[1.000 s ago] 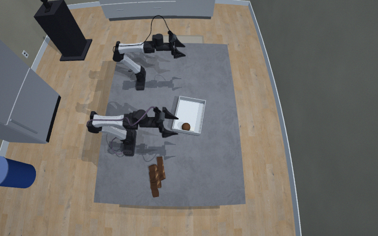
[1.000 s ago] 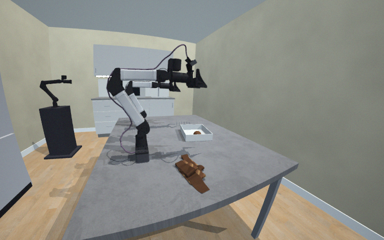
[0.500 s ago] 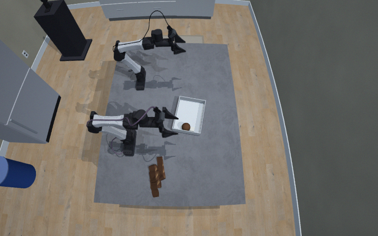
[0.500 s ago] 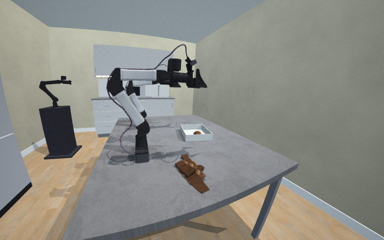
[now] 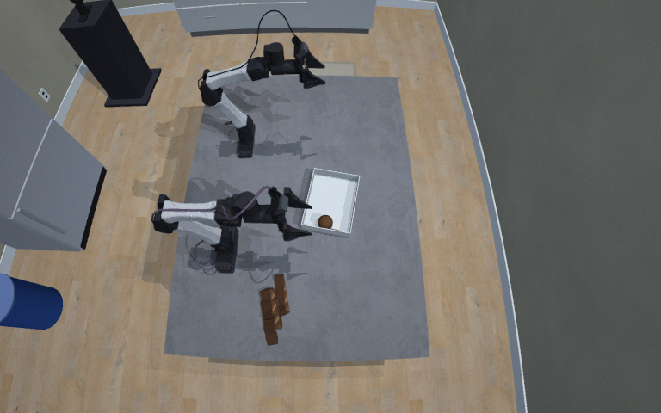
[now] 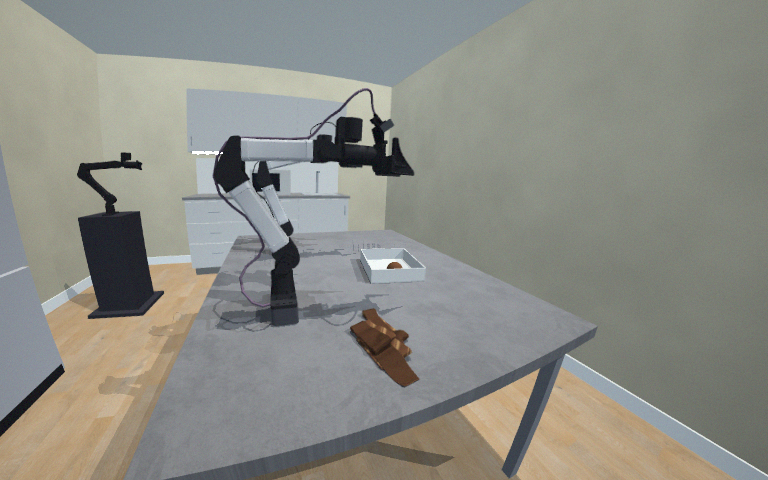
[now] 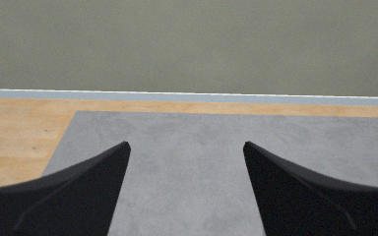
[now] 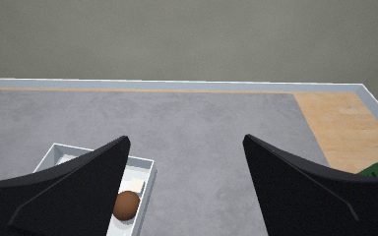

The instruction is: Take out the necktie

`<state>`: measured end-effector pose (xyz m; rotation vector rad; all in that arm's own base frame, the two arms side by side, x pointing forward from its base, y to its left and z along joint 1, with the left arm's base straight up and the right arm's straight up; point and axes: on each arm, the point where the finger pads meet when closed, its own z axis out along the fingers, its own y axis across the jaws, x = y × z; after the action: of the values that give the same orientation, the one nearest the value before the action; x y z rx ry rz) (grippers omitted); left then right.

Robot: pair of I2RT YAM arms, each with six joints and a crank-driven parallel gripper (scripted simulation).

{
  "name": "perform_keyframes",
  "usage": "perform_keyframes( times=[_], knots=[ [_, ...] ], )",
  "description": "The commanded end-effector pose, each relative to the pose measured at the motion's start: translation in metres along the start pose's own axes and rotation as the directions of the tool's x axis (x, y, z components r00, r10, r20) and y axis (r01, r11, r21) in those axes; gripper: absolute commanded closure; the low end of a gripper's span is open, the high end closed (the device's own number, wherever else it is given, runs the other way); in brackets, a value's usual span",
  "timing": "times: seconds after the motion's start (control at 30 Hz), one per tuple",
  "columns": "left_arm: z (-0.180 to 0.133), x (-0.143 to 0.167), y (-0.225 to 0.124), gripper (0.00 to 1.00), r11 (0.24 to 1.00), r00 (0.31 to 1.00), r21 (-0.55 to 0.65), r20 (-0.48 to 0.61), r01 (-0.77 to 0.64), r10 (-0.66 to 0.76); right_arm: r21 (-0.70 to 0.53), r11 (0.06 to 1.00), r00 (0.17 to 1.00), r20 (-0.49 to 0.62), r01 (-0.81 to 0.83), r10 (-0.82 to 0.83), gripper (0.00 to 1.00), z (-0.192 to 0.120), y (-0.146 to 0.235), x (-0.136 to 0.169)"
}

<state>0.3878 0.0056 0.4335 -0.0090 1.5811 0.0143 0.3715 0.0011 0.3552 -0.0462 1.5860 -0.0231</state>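
Note:
The brown necktie (image 5: 268, 303) (image 6: 378, 338) lies folded over itself on the grey table (image 5: 361, 301) (image 6: 481, 350), clear of the basket. The white basket (image 5: 355, 194) (image 6: 398, 276) (image 8: 147, 198) stands flat. In it are a brown ball (image 5: 324, 221) (image 6: 394, 265) (image 8: 126, 206) and a small cream block (image 8: 137, 186). My right gripper (image 5: 310, 220) (image 6: 411, 172) (image 8: 186, 138) is open and empty, raised high above the table. My left gripper (image 5: 324, 75) (image 7: 187, 144) is open and empty, raised near the table's far end; the exterior view does not show it.
The right arm's base (image 5: 225, 258) (image 6: 284, 311) stands between the necktie and the left arm's base (image 5: 244, 145). Off the table are a black pedestal (image 5: 104, 53) (image 6: 116, 260) and a blue cylinder (image 5: 36, 301). Something green (image 8: 372, 170) shows at the right wrist view's edge.

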Motion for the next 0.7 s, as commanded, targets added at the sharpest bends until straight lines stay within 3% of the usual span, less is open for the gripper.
perform_keyframes(
  times=[0.0, 0.67],
  knots=[
    [-0.003, -0.008, 0.000, 0.00, 1.000, 1.000, 0.000, -0.017, 0.000, 0.000, -0.001, 1.000, 0.999, 0.042, -0.006, 0.006, 0.00, -0.003, 0.002, -0.013],
    [-0.002, -0.013, 0.000, 0.00, 1.000, 1.000, 0.000, -0.021, 0.000, 0.000, -0.001, 1.000, 0.999, 0.042, -0.006, 0.006, 0.00, -0.004, 0.002, -0.028]
  ],
)
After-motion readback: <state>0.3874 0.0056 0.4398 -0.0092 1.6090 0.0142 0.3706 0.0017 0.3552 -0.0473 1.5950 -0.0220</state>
